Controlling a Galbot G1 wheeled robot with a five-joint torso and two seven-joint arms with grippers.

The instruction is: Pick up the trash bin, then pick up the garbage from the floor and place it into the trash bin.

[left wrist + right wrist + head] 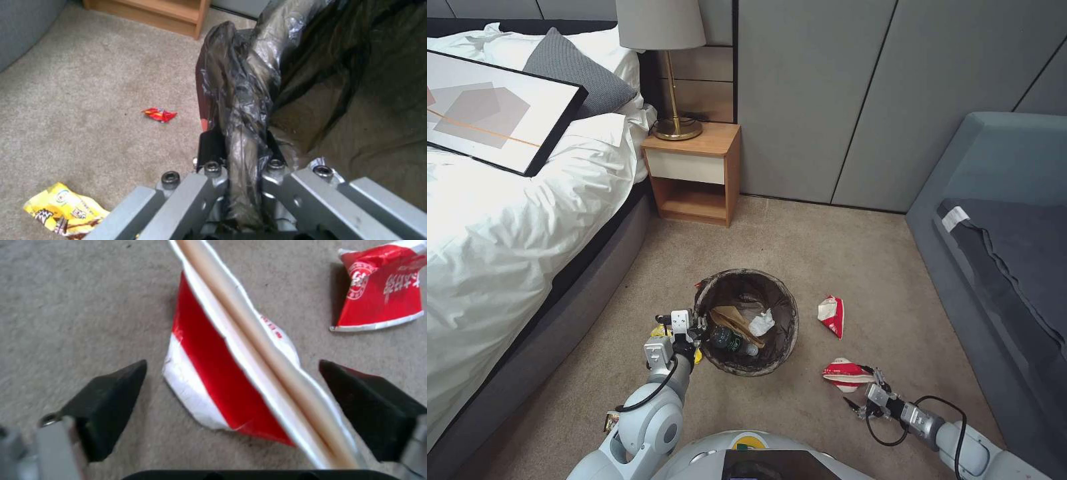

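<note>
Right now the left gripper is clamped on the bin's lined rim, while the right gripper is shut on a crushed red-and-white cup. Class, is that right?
Not quite. The right gripper is open, fingers either side of the crushed cup, as the right wrist view shows. The left gripper does clamp the trash bin rim.

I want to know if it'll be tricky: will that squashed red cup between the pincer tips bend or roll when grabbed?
The crushed red-and-white paper cup looks flattened, so it probably won't roll. Creased paper likely bends further and feels light.
</note>
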